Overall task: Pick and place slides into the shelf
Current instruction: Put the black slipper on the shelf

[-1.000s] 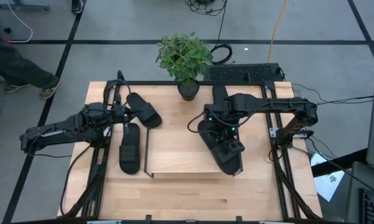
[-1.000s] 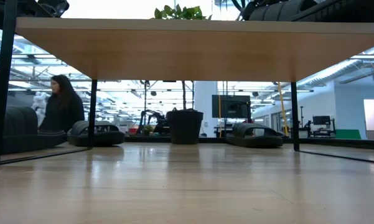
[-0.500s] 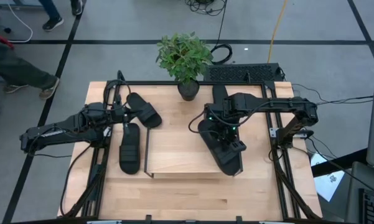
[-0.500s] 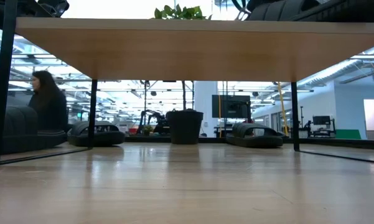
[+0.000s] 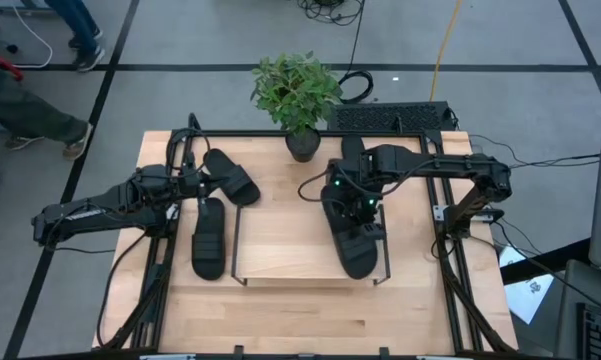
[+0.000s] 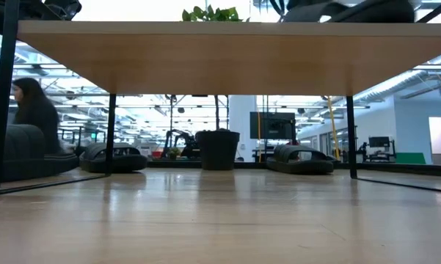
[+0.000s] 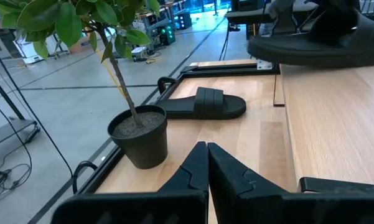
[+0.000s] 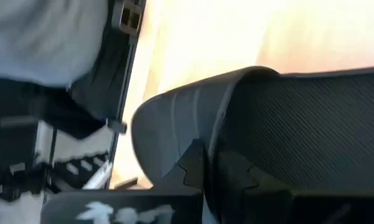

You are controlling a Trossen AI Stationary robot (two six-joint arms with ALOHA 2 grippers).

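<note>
One slide (image 5: pixel 352 238) lies near the shelf's (image 5: pixel 280 235) right edge, seemingly pinched by the closed right pincer (image 5: pixel 358 208).

Right gripper (image 5: pixel 361 212) now clamped, jaws closed from wide open a second ago, pinching the strap of the slide (image 5: pixel 348 232) on the shelf (image 5: pixel 280 245); that slide shifted toward the shelf's middle and turned a little, toe end now off the right wire frame; seen from low down as a blurred dark shape above the shelf board. Right arm swung slightly leftward with it. Beyond the bench, person (image 6: pixel 35 110) moved further left in the low view; another person's legs (image 5: pixel 75 25) now further into the high view's top left.
</note>
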